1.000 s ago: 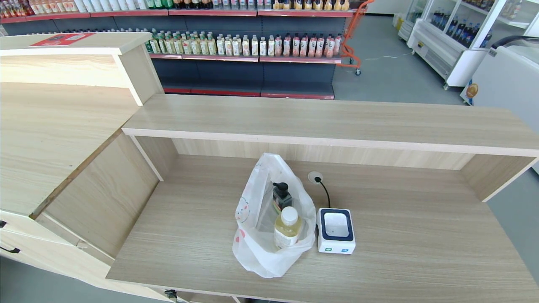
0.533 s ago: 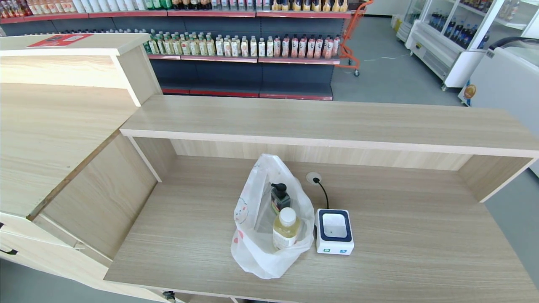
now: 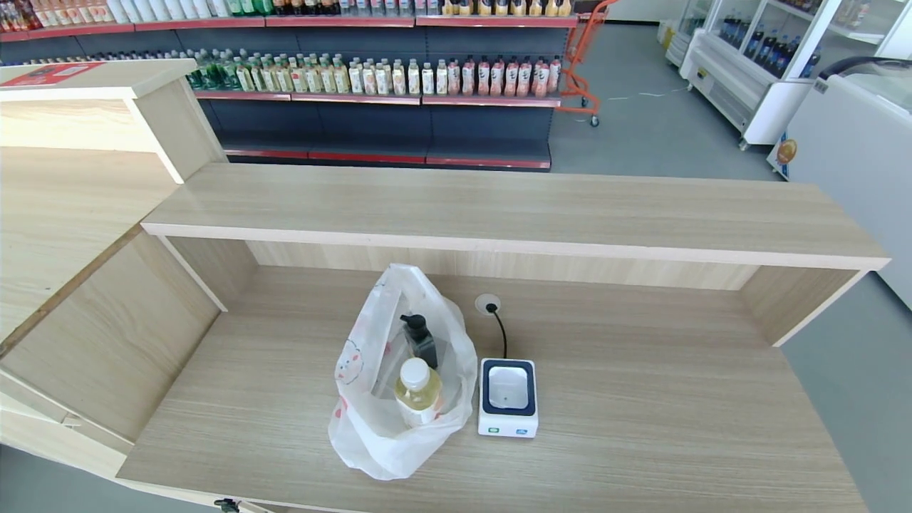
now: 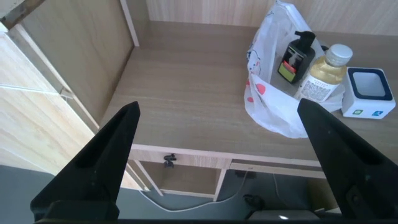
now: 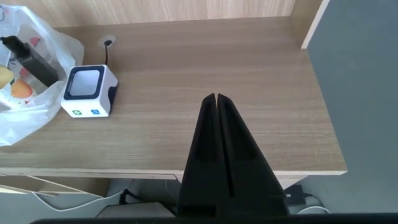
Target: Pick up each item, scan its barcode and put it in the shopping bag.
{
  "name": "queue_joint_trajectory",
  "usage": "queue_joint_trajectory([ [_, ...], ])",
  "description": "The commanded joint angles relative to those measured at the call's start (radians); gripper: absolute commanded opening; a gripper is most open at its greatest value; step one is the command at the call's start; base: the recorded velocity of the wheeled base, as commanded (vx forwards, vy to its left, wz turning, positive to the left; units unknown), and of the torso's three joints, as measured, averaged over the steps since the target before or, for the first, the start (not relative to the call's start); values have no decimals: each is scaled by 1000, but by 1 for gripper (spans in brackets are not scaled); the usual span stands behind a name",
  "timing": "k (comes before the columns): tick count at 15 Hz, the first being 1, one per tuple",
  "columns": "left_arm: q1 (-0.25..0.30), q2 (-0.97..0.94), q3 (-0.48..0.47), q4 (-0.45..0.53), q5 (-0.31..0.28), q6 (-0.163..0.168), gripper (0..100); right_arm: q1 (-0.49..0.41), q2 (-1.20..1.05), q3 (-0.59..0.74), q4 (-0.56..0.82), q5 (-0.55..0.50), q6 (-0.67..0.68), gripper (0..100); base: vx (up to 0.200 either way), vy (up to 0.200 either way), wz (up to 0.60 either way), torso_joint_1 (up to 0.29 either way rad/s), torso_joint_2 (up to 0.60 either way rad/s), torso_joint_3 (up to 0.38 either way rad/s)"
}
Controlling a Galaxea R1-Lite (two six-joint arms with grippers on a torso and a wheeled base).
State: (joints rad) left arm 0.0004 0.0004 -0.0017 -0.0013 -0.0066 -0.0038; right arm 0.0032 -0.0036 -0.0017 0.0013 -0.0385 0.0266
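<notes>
Head view, bag risk: the shopping bag (image 3: 370,431) sits slumped on the bench (image 3: 677,399), not far from the front edge. It is thin film with a loose, open mouth, so an arm coming in low could snag a handle and drag the whole bag toward that edge.
Bottle risk: the yellow bottle (image 3: 417,385) with the white cap stands nearest inside the bag, and the dark pump bottle (image 3: 422,340) stands behind it. Both are upright and seem propped only by soft film. A tug on the bag would probably knock one into the other or spill them out of the mouth.
Scanner risk: the scanner (image 3: 507,397) sits just beside the bag on the robot's right; I cannot tell whether they touch. If the bag sagged that way it could cover the scan window. A knock to the scanner would pull on the cable (image 3: 501,335), which runs back to the grommet (image 3: 488,305).
Task judgement: both bottles seen are already bagged, so the main danger now is disturbing what is packed.
Left jaws: in the left wrist view they are spread wide, with nothing between them and touching nothing. They hang off the bench's front edge, well apart from the bag.
Right jaws: in the right wrist view they are pressed together with no gap and hold nothing. They hang near the bench's front edge, apart from the scanner, and would need to open before any grasp.
</notes>
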Motion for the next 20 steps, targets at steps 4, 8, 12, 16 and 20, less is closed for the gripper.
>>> queue_joint_trajectory([
  [4, 0, 0, 0, 0, 0, -1, 100, 0, 4, 0, 0, 0, -2, 0, 0, 0, 0, 0, 0, 0],
  [8, 0, 0, 0, 0, 0, -1, 100, 0, 4, 0, 0, 0, -1, 0, 0, 0, 0, 0, 0, 0],
  [12, 0, 0, 0, 0, 0, -1, 100, 0, 4, 0, 0, 0, -2, 0, 0, 0, 0, 0, 0, 0],
  [16, 0, 0, 0, 0, 0, -1, 100, 0, 4, 0, 0, 0, -2, 0, 0, 0, 0, 0, 0, 0],
  [20, 0, 0, 0, 0, 0, -1, 100, 0, 4, 0, 0, 0, -1, 0, 0, 0, 0, 0, 0, 0],
])
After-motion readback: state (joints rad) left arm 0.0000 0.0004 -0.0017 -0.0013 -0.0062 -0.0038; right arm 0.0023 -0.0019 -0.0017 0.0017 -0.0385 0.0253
